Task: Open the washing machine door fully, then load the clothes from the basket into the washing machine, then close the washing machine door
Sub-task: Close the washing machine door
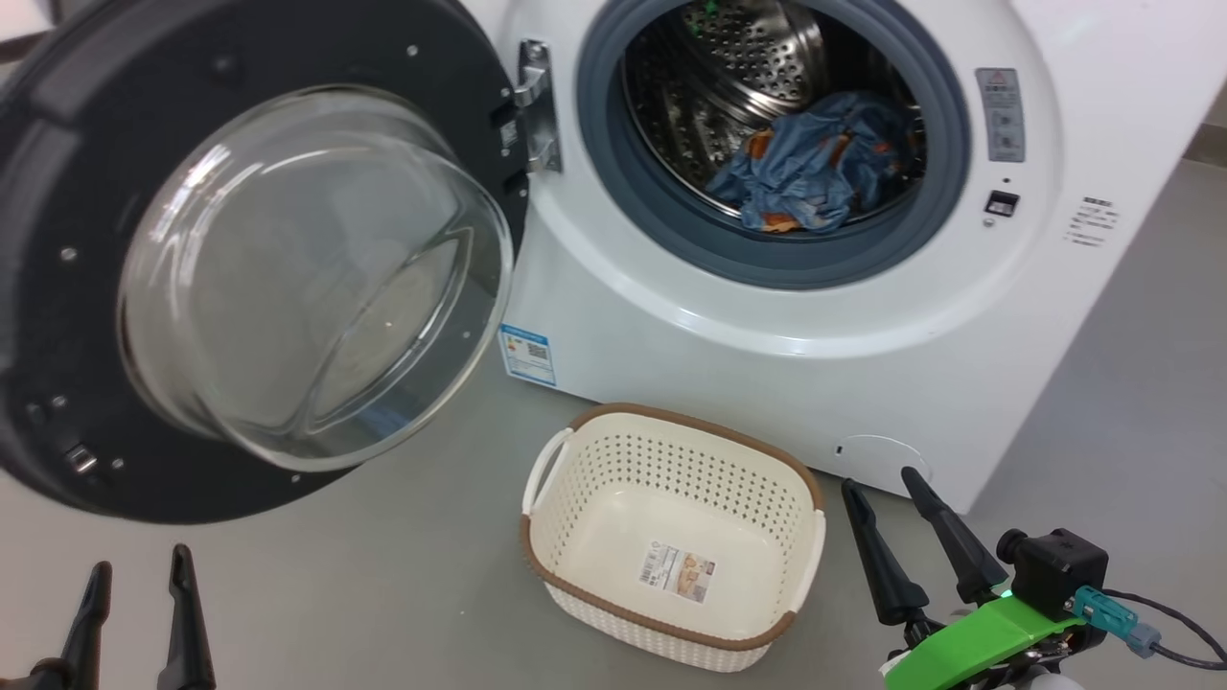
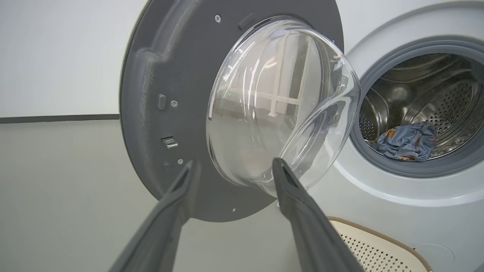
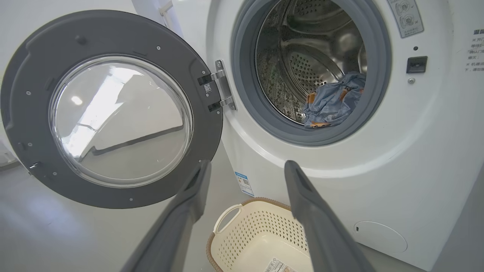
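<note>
Your washing machine door (image 1: 86,144) was swung wide open to the left, and its clear glass bowl (image 1: 316,278) stuck out at you. The clothes (image 1: 815,172), blue with orange bits, lay in a heap low inside the shiny drum (image 1: 757,57) of the washing machine (image 1: 671,316). The basket (image 1: 692,423) sat on the grey floor (image 1: 403,575) just in front of the machine, and you could see the sticker (image 1: 678,572) on its bare bottom. Your left gripper (image 1: 140,561) was down low, below the door, with its fingers spread apart and nothing between them. Your right gripper (image 1: 879,479) was just to the right of the basket, near the round flap (image 1: 868,450). Its fingers were spread apart too, and it held nothing.
</note>
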Robot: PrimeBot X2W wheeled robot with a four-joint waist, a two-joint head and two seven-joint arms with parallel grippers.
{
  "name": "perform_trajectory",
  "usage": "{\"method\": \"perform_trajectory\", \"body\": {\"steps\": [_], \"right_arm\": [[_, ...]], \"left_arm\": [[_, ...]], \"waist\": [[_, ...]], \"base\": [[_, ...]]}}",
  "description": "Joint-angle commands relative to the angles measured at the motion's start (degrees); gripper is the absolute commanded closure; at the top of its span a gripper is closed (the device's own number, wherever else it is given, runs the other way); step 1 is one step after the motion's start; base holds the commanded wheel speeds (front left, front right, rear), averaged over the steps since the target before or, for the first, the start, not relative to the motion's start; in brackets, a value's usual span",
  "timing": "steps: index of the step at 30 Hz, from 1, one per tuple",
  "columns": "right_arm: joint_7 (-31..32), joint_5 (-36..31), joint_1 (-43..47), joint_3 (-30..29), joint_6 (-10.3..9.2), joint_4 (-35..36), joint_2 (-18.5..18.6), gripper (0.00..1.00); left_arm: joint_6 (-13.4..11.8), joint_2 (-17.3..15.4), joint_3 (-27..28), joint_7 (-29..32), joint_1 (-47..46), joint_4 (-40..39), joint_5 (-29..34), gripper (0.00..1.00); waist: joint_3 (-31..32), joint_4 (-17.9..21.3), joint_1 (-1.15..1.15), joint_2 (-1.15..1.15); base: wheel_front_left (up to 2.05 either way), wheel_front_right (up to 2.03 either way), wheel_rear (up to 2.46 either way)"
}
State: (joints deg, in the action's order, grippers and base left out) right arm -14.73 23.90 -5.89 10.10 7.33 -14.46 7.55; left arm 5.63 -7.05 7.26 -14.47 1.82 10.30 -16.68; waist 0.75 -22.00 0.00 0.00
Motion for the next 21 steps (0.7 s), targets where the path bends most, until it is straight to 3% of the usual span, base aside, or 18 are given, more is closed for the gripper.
{"method": "perform_trajectory", "body": {"steps": [1, 11, 21], "right_arm": [[-0.27, 0.7, -1.05, 1.17, 0.16, 1.15, 0.31, 0.0], [-0.27, 0.92, -1.21, 1.35, 0.16, 0.88, 0.34, 0.0], [-0.27, 0.62, -1.55, 1.45, 0.16, 0.88, -0.12, 0.0]], "left_arm": [[-0.43, -1.32, 1.88, -0.52, -2.56, -1.31, 0.51, 0.0], [-0.51, -1.43, 1.77, -0.52, -2.37, -1.12, 0.41, 0.0], [-0.5, -1.73, 1.95, -0.52, -2.51, -0.95, 0.01, 0.0]], "waist": [[0.11, -2.09, 0.0, 0.0], [0.24, -6.09, 0.0, 0.0], [-0.25, -7.02, 0.0, 0.0]], "base": [[0.0, 0.0, 0.0], [0.0, 0.0, 0.0], [0.0, 0.0, 0.0]]}}
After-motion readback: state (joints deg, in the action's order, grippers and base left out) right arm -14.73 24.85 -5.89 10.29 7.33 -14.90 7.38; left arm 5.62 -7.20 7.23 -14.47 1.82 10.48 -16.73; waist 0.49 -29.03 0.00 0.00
